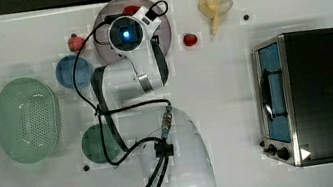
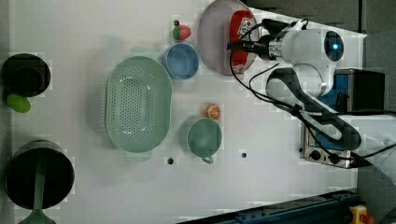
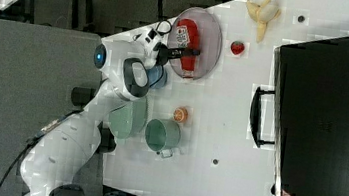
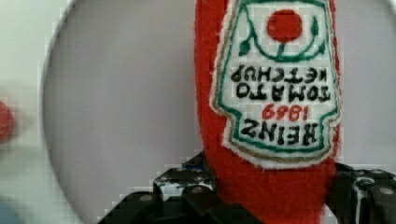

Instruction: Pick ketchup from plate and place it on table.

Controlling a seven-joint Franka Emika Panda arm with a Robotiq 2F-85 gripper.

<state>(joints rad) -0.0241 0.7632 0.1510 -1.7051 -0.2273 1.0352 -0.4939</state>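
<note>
Tool [image 4: 268,196] pinching ketchup [image 4: 268,93] across body, below label. Ketchup lying on plate [image 2: 215,42], apparently not lifted yet. Plush: soft, light, squashy, grippy. Mid-body hold good; bare plate [image 2: 261,135] beside tool.

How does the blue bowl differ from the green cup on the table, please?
The blue bowl is shallow and has no handle that I can see; the green cup is deeper, with a small handle. The bowl sits right beside the plate, near a strawberry; the cup stands apart, with a small orange fruit next to it. Both are round, upright and look empty.
</note>
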